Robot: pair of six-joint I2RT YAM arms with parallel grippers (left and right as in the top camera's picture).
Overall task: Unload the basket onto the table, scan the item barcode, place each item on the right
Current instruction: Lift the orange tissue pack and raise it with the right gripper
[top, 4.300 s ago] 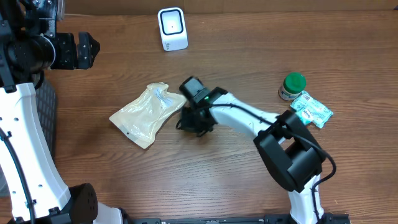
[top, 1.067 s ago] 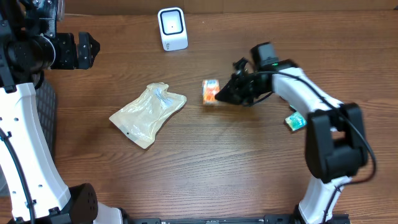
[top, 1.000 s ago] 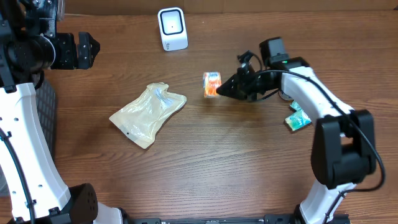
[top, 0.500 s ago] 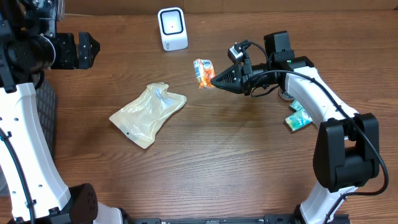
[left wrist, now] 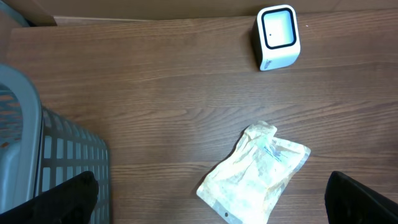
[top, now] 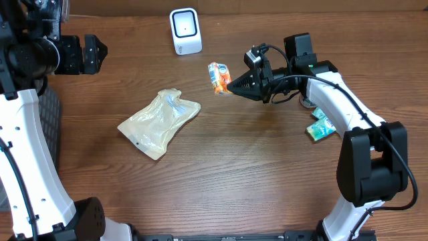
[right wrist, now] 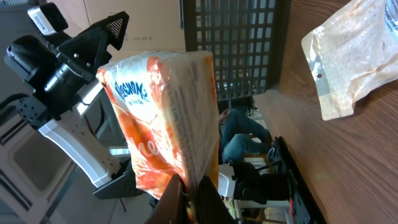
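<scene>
We see left gripper (top: 99, 54) far left, jaws spread wide, holding nothing. Clear pouch (top: 159, 122) lies flat on table (top: 221, 181), white scanner (top: 185, 31) beyond it. Right gripper (top: 230, 86) is clamped on orange packet (top: 218, 77) (held above the wood), just right of scanner.

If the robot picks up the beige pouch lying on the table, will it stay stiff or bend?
The pouch looks wrinkled and lies flat, so it would probably sag from a pinched edge. Its shiny film may be slippery. It looks thin, so likely light.
</scene>
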